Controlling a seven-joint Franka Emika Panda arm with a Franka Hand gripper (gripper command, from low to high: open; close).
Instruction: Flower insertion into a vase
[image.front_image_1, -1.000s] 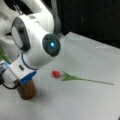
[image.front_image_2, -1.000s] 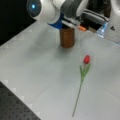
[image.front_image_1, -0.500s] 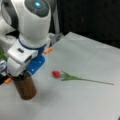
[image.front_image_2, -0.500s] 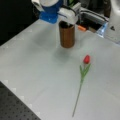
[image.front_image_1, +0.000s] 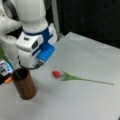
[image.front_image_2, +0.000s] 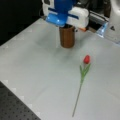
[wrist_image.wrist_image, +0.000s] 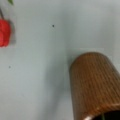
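Note:
The flower, a red tulip (image.front_image_1: 56, 73) (image.front_image_2: 86, 59) on a long green stem (image.front_image_1: 87, 79) (image.front_image_2: 80, 87), lies flat on the white table in both front views. Its red head (wrist_image.wrist_image: 4, 33) sits at the wrist view's left edge. The vase (image.front_image_1: 24, 85) (image.front_image_2: 67, 37) (wrist_image.wrist_image: 93, 85), a brown wood-look cylinder, stands upright a short way from the bloom. My gripper (image.front_image_1: 30, 65) (image.front_image_2: 65, 24) hangs just above and behind the vase's rim, apart from the flower. Its fingers are hidden by the white and blue hand. A thin green streak shows at the vase's mouth in the wrist view.
The arm's white base (image.front_image_1: 8, 27) and a blue-labelled box (image.front_image_1: 5, 68) stand behind the vase. White and blue equipment (image.front_image_2: 110, 25) lines a front view's top right. A dark perforated board (image.front_image_2: 15, 107) borders the table at bottom left.
The arm's hand has swung and risen a little. The flower and the vase have stayed where they were.

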